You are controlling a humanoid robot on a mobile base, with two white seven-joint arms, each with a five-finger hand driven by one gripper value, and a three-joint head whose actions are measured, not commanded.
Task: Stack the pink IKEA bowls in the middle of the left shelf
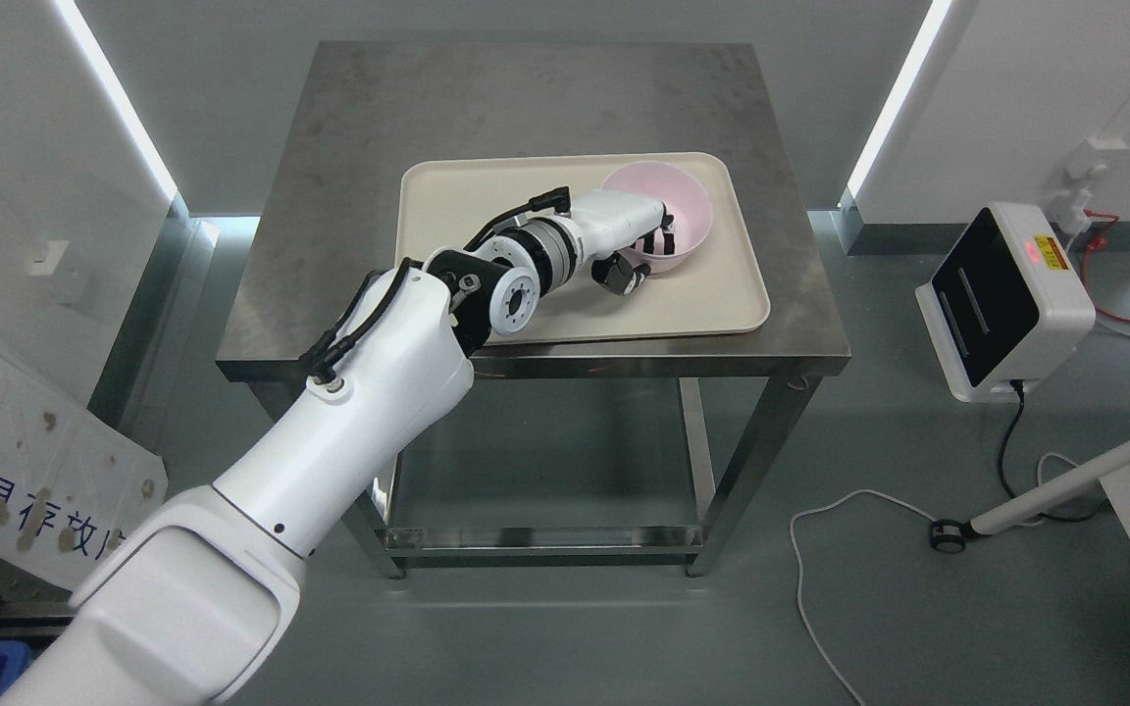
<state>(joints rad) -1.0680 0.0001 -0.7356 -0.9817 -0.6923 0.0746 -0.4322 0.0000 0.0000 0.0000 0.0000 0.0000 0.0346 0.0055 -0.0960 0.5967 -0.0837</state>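
Pink round plastic bowl (pixel 660 216) sat upper-right on beige tray (pixel 487 211); left hand (pixel 636 250) pinched its near rim. Prob light, stiff, slick.

A square steel table (pixel 536 118) with a dull, mottled grey top stands on a grey floor (pixel 624 637), carried on metal legs joined near the floor by a low rail. Directly on the tabletop lies one thing, a cream rectangular tray (pixel 487 186) with rounded corners and a shallow raised rim. It sits toward the front and right of the top, its front right corner close to the table's front edge, turned slightly askew to the edges. The back strip of the tabletop shows bare metal.
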